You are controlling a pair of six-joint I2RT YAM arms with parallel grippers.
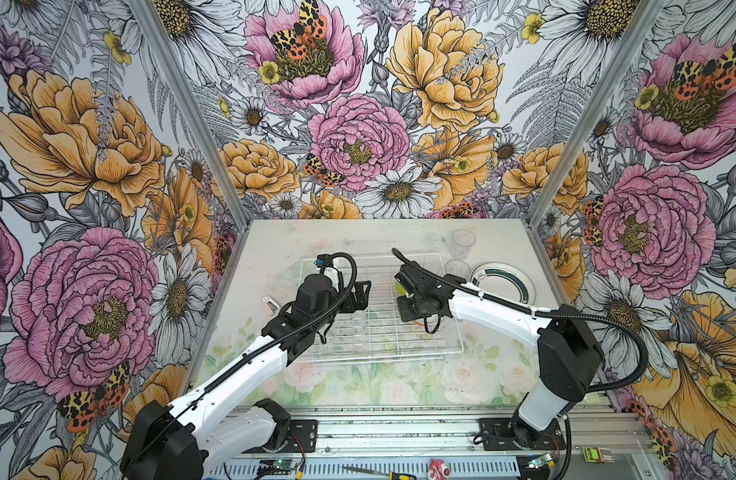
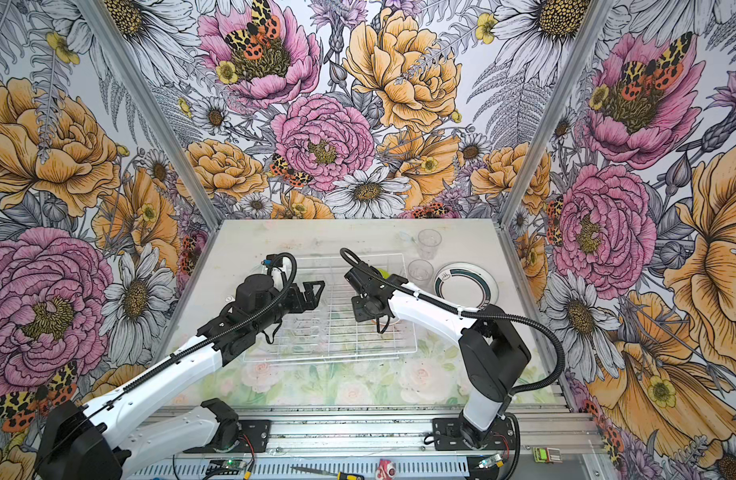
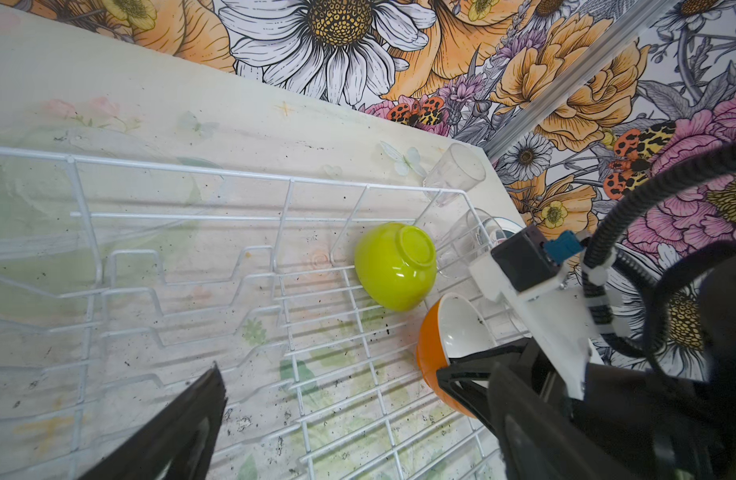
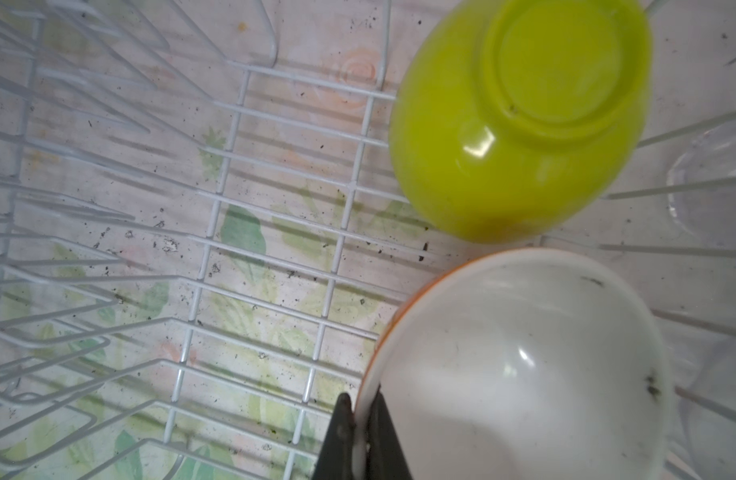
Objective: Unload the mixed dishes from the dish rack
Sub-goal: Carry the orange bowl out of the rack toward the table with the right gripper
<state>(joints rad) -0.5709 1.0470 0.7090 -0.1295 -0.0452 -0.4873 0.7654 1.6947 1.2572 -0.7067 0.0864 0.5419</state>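
Dish rack (image 1: 378,332): sitting mid-bench, showing thin white wire in an open grid, low sides, bent upright slots running along its left half.
Lime-green bowl (image 3: 393,266): lying bottom-up and tilted in the rack's far right corner, glossy and smooth, round foot ring facing upward.
Orange bowl (image 3: 430,361): tipping on edge inside the rack, just beside the green one on its near side; shining orange outside, white inside, carrying a few dark specks.
Right gripper (image 4: 360,409): pinching the orange bowl's rim, one black finger inside and one outside, jaws drawn together on the thin wall.
Left gripper (image 1: 363,296): hovering over the rack's left half, black fingers standing wide apart, holding nothing.
Far tumbler (image 1: 462,241) and near tumbler (image 1: 456,268): standing upright on the bench toward its far right corner, outside the rack; clear, tapered, thin-walled.
Plate (image 1: 511,282): lying flat near the bench's right edge, just beside the rack; round, white, wearing a dark teal band.
Bench (image 1: 358,386): showing a faded floral print, speckled with dark flecks.
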